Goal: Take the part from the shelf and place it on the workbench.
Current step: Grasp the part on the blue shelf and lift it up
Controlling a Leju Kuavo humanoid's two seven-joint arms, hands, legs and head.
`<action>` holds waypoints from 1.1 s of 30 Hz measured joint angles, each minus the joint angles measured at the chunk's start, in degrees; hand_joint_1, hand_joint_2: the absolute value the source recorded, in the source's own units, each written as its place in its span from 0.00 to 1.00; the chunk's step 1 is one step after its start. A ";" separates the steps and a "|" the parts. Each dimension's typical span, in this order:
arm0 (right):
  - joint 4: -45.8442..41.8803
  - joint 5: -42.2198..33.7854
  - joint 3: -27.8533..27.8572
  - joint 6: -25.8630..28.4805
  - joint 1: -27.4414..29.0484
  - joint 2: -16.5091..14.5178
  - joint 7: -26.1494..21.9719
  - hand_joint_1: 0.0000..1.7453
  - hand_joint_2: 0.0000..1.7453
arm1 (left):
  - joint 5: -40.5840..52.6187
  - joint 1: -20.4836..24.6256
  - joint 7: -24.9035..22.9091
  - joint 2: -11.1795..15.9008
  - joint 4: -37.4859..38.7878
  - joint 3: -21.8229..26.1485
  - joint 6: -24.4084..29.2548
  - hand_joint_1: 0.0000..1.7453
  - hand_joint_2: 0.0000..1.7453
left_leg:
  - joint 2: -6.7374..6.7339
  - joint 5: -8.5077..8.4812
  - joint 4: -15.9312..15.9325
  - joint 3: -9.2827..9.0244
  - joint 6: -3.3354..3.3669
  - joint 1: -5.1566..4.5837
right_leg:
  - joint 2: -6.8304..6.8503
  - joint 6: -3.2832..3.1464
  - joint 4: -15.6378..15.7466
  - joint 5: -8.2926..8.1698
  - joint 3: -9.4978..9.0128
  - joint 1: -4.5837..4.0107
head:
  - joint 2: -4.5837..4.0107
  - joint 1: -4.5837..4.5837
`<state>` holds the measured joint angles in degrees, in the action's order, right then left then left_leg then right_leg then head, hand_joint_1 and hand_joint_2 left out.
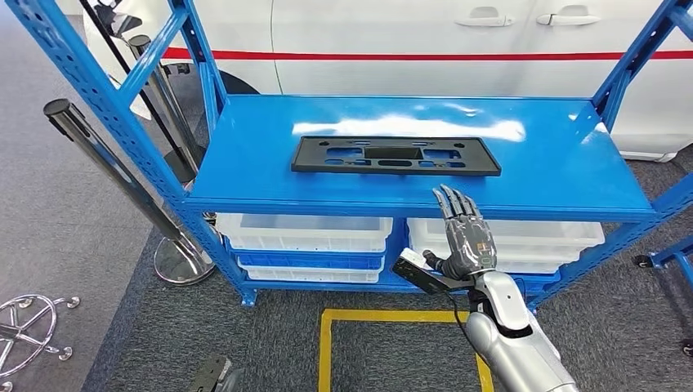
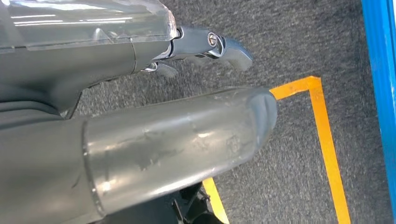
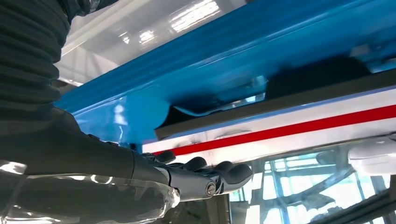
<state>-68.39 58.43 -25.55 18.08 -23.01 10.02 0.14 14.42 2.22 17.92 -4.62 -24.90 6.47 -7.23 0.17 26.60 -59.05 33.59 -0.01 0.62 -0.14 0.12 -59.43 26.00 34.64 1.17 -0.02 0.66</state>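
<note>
Here the right hand [image 1: 464,237], fingers [image 1: 454,206] spread and empty, sits just short of the black part [image 1: 395,155], lying crosswise beyond them on the blue shelf [image 1: 556,175]

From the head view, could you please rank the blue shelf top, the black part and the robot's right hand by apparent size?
1. blue shelf top, clearly largest.
2. black part.
3. right hand, smallest, though it is nearer the camera, so its true size against the part is unsure.

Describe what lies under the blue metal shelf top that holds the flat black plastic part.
Under the blue metal shelf top sit stacked white plastic trays on blue ones. The shelf's front edge and the right hand cover parts of them, so their contents cannot be seen.
</note>
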 joint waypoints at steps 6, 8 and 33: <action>-0.02 0.01 0.00 -0.02 0.06 -0.05 -0.01 0.00 1.00 | 0.01 -0.14 0.00 0.01 0.00 -0.02 0.00 0.00 0.00 | -0.02 6.84 -15.95 7.57 -0.83 0.18 | 0.10 -1.10 0.26 -0.05 -0.17 -0.19 | 0.00 0.04; -0.01 0.01 0.00 -0.02 0.07 -0.05 -0.01 0.00 1.00 | 0.01 -0.18 0.00 0.01 0.00 -0.02 0.00 0.00 0.00 | -0.01 3.39 -11.34 5.56 -0.35 0.12 | 0.02 -1.09 0.26 0.07 -0.39 -0.33 | 0.00 0.04; -1.10 0.01 0.00 0.02 0.50 0.01 -0.77 0.00 1.00 | -1.00 -0.20 0.20 0.26 -0.07 -1.44 -0.01 0.00 0.00 | -0.03 4.16 -6.42 0.17 -0.14 -0.11 | 0.07 -1.25 0.60 -0.24 -0.25 -0.27 | 0.00 -0.02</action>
<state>-69.49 58.45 -25.55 18.09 -22.50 10.03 -0.63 13.42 2.02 18.12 -4.35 -24.96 5.03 -7.24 0.14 30.76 -65.48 33.76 -0.15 0.52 -0.07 -1.13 -58.83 25.76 34.39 0.90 -0.02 0.64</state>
